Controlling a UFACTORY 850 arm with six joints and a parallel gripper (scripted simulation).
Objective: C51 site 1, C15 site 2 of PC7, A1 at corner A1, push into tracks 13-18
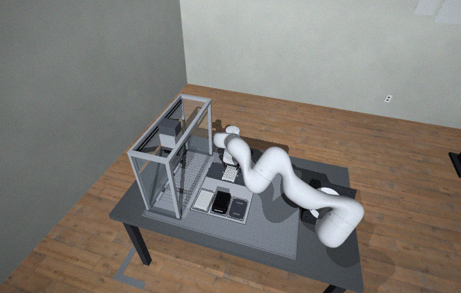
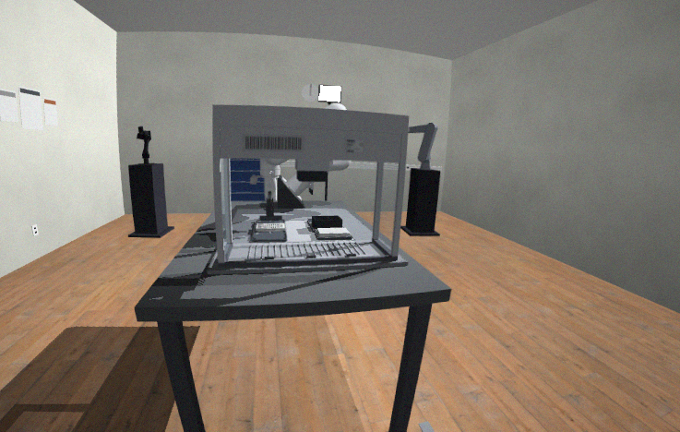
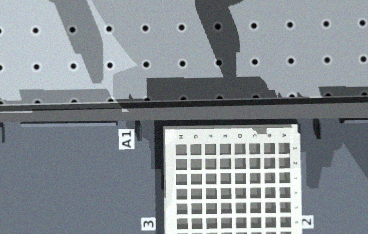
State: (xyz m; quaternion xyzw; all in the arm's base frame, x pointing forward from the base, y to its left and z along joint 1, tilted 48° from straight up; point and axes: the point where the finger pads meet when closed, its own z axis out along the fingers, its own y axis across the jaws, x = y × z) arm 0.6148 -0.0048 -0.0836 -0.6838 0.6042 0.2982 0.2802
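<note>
From where I stand, the carrier (image 1: 221, 171) lies on the apron before the rails (image 1: 184, 182), and the white 96-well plate (image 3: 232, 180) sits on it, between the labels 3 and 2. Beside the apron, the nest row (image 1: 248, 211) holds a white plate (image 1: 203, 200), the black block (image 1: 221, 201) and one bare nest (image 1: 238, 208). The gripper (image 1: 229, 160) hangs over the plate, fingers spread wide, gripping nothing.

I count one arm (image 1: 283, 174), one bench (image 1: 319, 262), one see-through box machine (image 1: 169, 164), one carrier (image 1: 241, 174) with one white plate (image 1: 229, 173) on it, and three nests holding one white plate (image 1: 203, 200) and one black block (image 1: 221, 201).
</note>
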